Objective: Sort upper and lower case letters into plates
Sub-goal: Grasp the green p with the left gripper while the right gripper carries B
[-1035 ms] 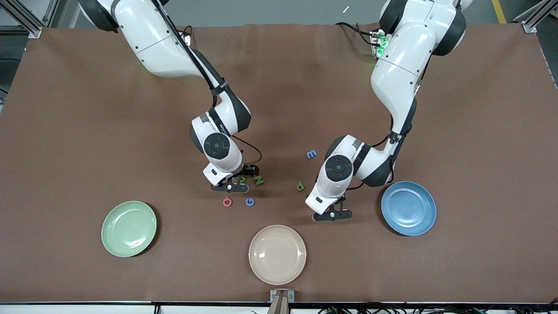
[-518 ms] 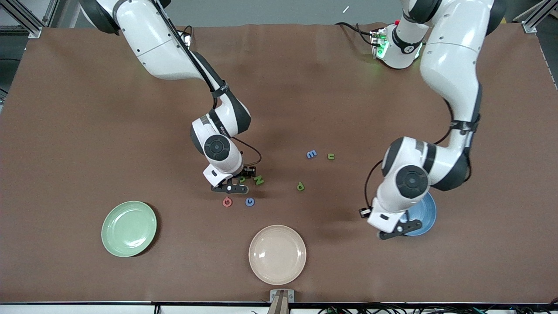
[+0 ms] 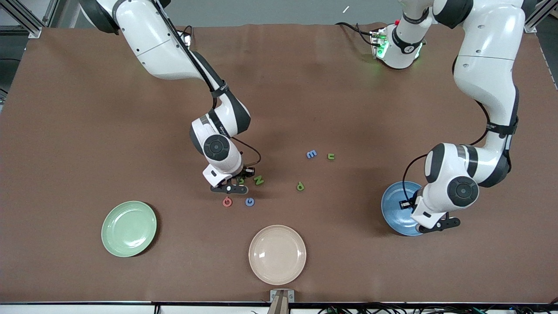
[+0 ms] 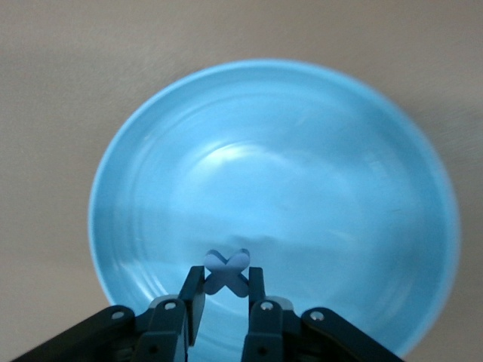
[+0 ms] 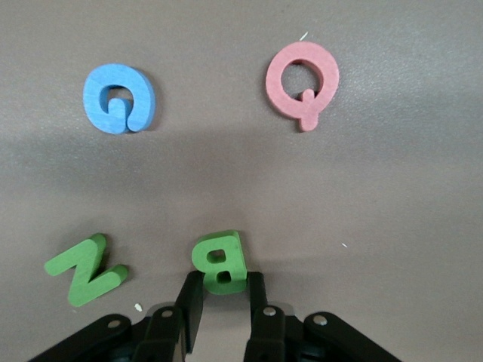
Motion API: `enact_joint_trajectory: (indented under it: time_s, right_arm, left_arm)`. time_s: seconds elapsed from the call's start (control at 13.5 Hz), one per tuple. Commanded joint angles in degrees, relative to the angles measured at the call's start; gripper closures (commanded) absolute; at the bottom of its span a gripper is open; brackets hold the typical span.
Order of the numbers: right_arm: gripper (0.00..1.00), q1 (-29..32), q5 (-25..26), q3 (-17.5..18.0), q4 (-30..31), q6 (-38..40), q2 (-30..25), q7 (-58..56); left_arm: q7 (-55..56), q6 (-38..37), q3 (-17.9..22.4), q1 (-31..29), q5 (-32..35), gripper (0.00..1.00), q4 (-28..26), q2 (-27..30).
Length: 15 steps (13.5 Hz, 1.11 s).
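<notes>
My left gripper [image 3: 437,226] hangs over the blue plate [image 3: 397,204], shut on a small blue x [image 4: 226,270], with the plate [image 4: 317,151] filling the left wrist view. My right gripper [image 3: 229,188] is low at the table, its fingers closed against both sides of a green B [image 5: 220,260]. Beside it lie a green N [image 3: 259,179], a red Q [image 3: 227,201] and a blue G [image 3: 249,201]. A blue m [image 3: 311,154], green u [image 3: 331,156] and green p [image 3: 300,186] lie toward the left arm's end. The pale green plate [image 3: 129,228] holds nothing.
A cream-beige plate [image 3: 277,254] sits nearest the front camera, between the two coloured plates. A brown mat [image 3: 87,131] covers the table.
My left arm has swung from beside the green p over to the blue plate, carrying the blue x, and uncovered the green u. My right gripper has stayed at the green B.
</notes>
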State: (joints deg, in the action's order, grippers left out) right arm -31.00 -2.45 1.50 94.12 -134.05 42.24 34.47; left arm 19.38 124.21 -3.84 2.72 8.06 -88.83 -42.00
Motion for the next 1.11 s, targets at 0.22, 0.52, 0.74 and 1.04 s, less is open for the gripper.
enact_joint_trajectory:
  time_s: [0.22,0.52,0.74,1.04]
  right_arm:
    - [0.92,0.32,-0.01,-0.45,-0.77,1.67,-1.1,-0.63]
    - [0.94,3.03,6.56,-1.15,-5.07,10.46,-2.16,-1.51]
    - [0.94,8.3,9.04,-1.15,-7.02,12.23,-2.86,-10.96]
    - [0.94,14.12,11.58,-3.6,-7.89,12.24,-2.95,-28.73]
  left_arm:
    - [-2.51,0.15,-3.17,0.97,0.56,0.0,-2.4,4.11]
    - [2.85,0.15,-10.29,2.81,0.65,0.06,-1.78,5.0]
    - [15.03,0.77,-11.72,10.78,0.9,0.13,2.14,2.29]
    - [27.88,0.77,-11.54,18.01,0.2,0.28,12.6,-5.18]
